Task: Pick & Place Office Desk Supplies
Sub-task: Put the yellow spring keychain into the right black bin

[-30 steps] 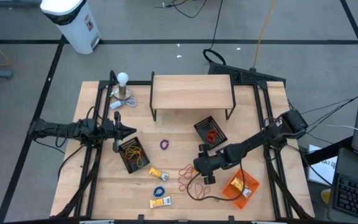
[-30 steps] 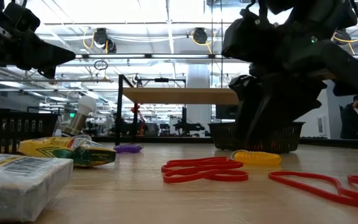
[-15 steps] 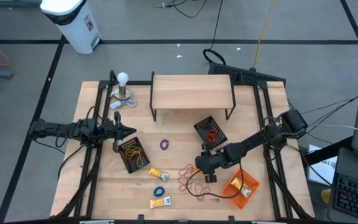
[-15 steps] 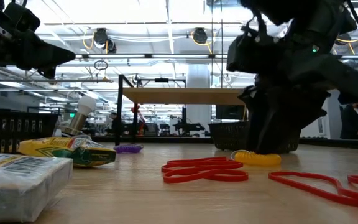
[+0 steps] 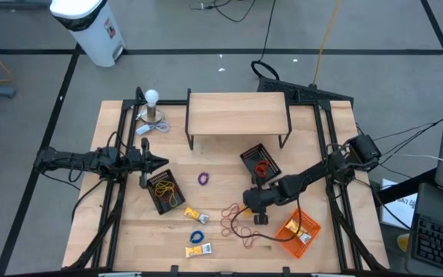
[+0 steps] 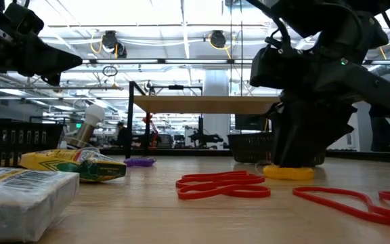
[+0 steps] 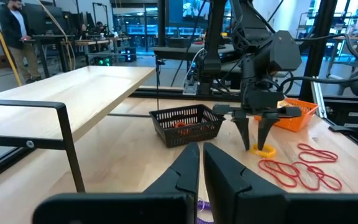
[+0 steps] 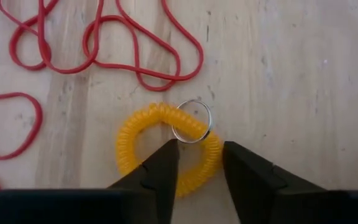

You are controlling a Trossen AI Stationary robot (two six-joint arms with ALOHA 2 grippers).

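Where right claw [image 8: 196, 163] straddles: yellow coil [image 8: 160, 147].

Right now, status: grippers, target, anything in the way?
Right gripper open, straddling yellow coil band on the table. Left gripper shut, idle over table's left side. Red rubber bands lie beside the coil, clear of the fingers.

The wooden table [image 5: 129, 231] carries a small shelf [image 5: 237, 114], two black mesh trays [image 5: 165, 191] [image 5: 259, 162], an orange tray [image 5: 297, 231], red rubber bands [image 5: 231, 218], a yellow coil [image 8: 166, 149], a purple band [image 5: 204, 178], a blue band [image 5: 197, 237], two packets [image 5: 195, 215] [image 5: 199, 250] and a lamp [image 5: 153, 108].
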